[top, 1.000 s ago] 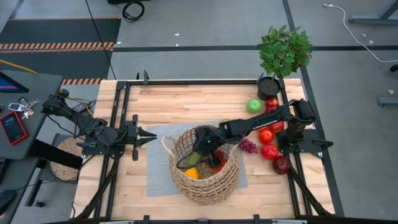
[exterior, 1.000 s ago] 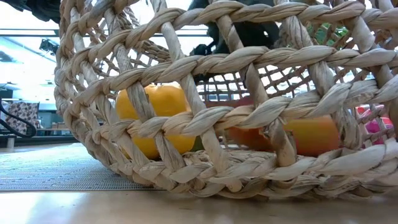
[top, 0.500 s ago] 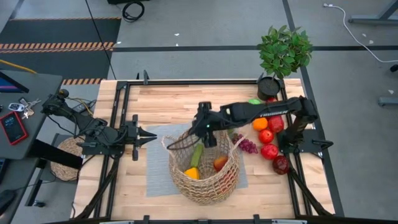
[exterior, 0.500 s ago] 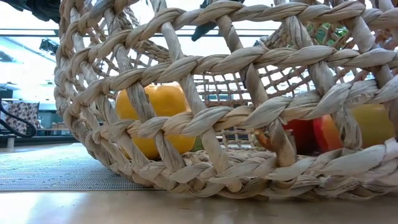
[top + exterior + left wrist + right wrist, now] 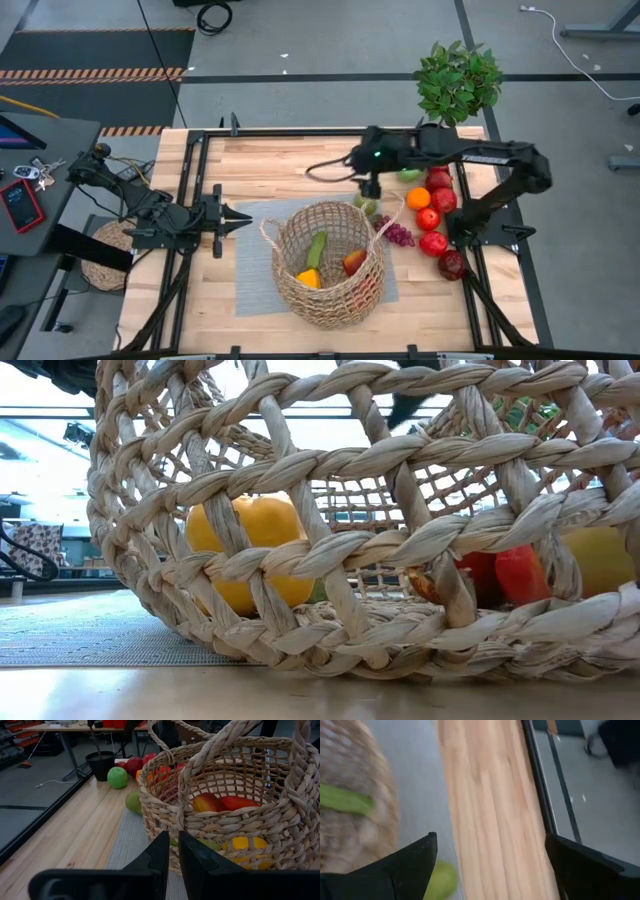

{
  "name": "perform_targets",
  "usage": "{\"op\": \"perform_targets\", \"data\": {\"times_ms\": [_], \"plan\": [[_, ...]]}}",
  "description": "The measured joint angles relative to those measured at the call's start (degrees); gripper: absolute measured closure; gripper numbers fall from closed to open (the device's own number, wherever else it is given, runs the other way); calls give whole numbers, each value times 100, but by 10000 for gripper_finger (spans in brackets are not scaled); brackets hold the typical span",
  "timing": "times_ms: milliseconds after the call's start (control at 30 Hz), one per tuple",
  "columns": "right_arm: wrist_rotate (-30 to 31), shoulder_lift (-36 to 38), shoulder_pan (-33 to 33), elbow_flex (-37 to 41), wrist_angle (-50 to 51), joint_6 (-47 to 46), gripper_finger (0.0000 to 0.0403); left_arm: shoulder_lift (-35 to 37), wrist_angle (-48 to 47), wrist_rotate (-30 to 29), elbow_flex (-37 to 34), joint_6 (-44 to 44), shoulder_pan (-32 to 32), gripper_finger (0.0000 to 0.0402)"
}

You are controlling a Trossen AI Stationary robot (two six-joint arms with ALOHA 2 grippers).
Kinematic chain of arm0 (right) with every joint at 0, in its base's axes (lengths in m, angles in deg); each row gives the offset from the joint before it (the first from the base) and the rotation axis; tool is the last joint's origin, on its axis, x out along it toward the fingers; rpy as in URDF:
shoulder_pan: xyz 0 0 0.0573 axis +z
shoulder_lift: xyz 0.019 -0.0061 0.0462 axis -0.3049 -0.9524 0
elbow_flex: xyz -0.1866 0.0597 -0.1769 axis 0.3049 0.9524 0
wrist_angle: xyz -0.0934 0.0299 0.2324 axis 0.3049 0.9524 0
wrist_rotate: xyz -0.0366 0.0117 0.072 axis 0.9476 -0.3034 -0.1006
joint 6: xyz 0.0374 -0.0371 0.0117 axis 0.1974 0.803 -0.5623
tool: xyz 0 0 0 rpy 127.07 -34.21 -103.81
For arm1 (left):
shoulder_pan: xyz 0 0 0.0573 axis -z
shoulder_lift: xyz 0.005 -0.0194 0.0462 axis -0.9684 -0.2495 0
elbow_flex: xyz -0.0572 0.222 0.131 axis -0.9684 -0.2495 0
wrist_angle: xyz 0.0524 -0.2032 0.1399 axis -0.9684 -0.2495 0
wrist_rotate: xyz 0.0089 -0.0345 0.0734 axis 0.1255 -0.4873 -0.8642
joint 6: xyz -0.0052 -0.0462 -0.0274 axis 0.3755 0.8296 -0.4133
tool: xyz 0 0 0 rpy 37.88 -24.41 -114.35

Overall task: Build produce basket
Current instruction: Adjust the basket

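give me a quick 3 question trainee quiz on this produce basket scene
1. True or false: the right gripper is open and empty above the table, beyond the basket.
2. Which lies outside the basket? A) the long green vegetable B) the purple grapes C) the yellow piece
3. Fill in: the left gripper waits beside the basket with its fingers ____.

Key: 1 true; 2 B; 3 shut

No readable text, labels, brands or numbers in any view.
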Motion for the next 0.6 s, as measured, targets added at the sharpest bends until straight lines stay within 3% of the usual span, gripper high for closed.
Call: {"op": "perform_targets", "data": {"times_ms": [300, 600], "plan": [[-439, 1612, -823, 2122, -755, -254, 30, -2, 0, 0, 0, 0, -2, 353], [-310, 2678, -887, 2392, -651, -627, 30, 0, 0, 2, 0, 0, 0, 353]]}}
